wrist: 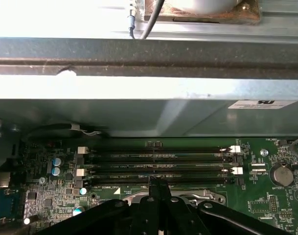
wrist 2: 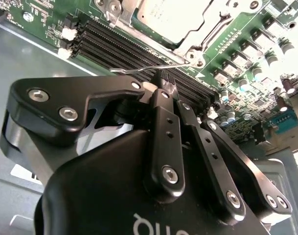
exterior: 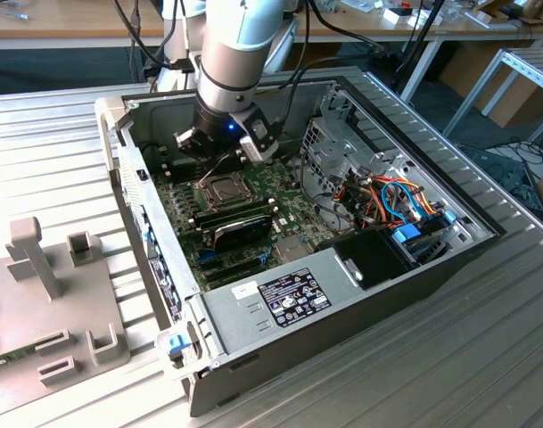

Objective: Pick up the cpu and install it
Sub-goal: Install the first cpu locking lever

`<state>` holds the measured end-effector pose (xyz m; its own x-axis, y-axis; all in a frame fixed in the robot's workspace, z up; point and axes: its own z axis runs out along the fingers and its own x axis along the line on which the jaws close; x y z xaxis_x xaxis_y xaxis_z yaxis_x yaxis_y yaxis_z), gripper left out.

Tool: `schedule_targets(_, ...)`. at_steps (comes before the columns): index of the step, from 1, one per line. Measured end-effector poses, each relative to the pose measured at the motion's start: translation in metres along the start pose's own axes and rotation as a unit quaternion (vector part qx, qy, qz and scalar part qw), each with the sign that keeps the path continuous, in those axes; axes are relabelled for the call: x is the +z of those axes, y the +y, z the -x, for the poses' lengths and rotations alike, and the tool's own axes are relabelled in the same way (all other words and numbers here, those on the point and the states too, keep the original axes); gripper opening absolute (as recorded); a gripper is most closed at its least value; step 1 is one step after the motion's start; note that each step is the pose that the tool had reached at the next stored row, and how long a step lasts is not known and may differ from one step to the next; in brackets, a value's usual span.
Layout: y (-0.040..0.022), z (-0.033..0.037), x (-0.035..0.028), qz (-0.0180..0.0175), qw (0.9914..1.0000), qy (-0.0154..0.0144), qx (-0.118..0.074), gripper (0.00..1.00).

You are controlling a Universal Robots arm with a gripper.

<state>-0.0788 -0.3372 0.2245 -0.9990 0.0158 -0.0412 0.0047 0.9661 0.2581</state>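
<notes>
Lying flat in the socket frame (wrist 2: pixel 153 34), cpu (wrist 2: pixel 171 17) metal top upward, gripper (wrist 2: pixel 161 84) clenched empty beside memory slots (wrist: pixel 158 166).

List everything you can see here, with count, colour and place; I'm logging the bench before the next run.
computer case: one, grey and black, open, on the slatted metal table.
motherboard: one, green, on the case floor.
cpu: one, silver-grey, seated in the socket under the metal frame.
memory slots: a row, black with white clips, beside the socket.
cables: a bundle, orange and blue, at the exterior view's right of the case.
grey fixture: one, on the table at the exterior view's left.
gripper: one, black, fingers together, by the socket lever.
</notes>
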Motion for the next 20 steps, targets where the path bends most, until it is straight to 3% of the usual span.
schedule_targets(20, 0.0024, 0.0023, 0.0038, 0.0016, 1.00000, 0.0000, 0.000, 0.11)
